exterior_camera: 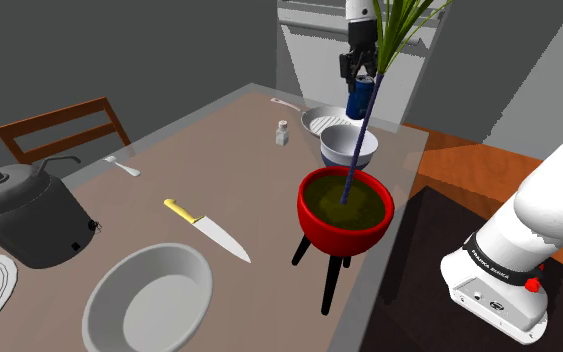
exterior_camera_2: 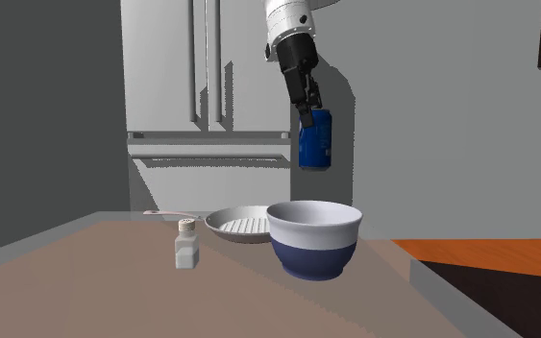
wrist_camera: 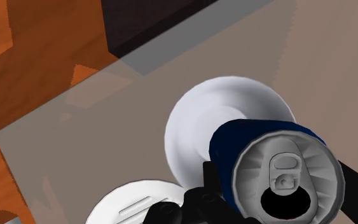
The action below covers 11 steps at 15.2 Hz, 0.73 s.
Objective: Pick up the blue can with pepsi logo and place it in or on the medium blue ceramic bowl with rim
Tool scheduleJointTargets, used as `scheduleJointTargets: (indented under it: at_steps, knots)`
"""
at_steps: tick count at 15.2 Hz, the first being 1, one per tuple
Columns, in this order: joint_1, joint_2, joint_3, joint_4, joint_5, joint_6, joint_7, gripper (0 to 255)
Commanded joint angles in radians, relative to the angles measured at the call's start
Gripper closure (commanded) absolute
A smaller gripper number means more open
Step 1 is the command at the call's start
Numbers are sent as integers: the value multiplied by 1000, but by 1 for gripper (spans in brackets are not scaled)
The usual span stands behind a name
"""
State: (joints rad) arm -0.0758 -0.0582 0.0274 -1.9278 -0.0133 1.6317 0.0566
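The pincer [exterior_camera_2: 308, 113] is clenching the blue can [exterior_camera_2: 315, 142] by its side, hanging it in open air at upper middle, above the white-and-blue bowl [exterior_camera_2: 314, 240] sitting near the tabletop [exterior_camera_2: 114, 278] edge. In the shoulder view, plant leaves [exterior_camera: 401, 25] are partly covering the pincer.

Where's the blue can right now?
In the second exterior view, the can hangs in the gripper, above the bowl, apart from it.
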Motion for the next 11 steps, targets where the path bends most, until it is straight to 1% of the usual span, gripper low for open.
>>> scheduleJointTargets:
  at_steps: [1, 11]
  knots:
    - [-1, 2, -1, -22, -1, 24, -2, 255]
    - [-1, 31, -1, -125, -2, 156, 0, 255]
